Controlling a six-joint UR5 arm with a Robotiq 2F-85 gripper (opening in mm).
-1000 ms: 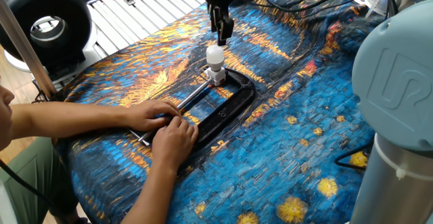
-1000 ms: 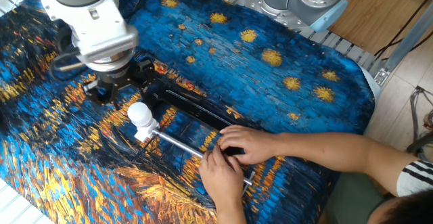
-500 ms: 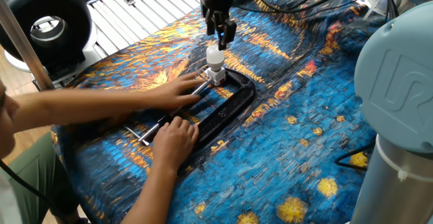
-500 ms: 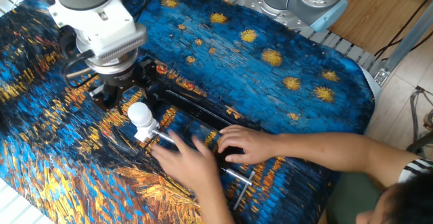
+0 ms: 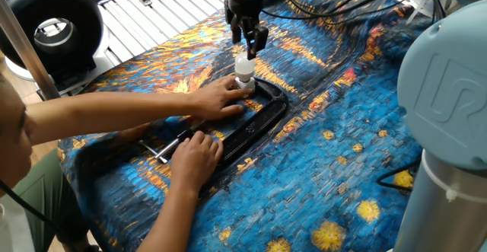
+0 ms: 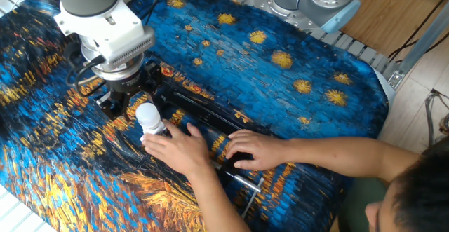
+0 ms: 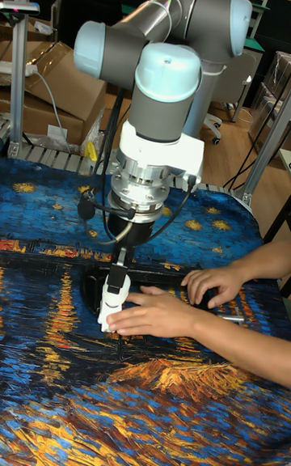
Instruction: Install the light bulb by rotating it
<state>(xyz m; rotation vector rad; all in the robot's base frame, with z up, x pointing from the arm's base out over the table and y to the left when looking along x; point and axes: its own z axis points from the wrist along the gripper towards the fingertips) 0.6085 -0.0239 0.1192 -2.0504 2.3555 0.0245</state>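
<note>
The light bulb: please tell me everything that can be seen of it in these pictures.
The light bulb is small, matte white, with a rounded top and a narrower neck. It stands upright at the end of the black C-clamp on the painted cloth. The gripper hangs just above its top; whether the fingers touch it cannot be told. A person's hand rests against its base, so the socket below is mostly hidden.

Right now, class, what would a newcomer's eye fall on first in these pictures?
First, the starry-night cloth covering most of the table. Then the gripper hanging just above the white bulb at the cloth's middle, and a person's hand holding the base under the bulb while the other hand presses on the black clamp.
</note>
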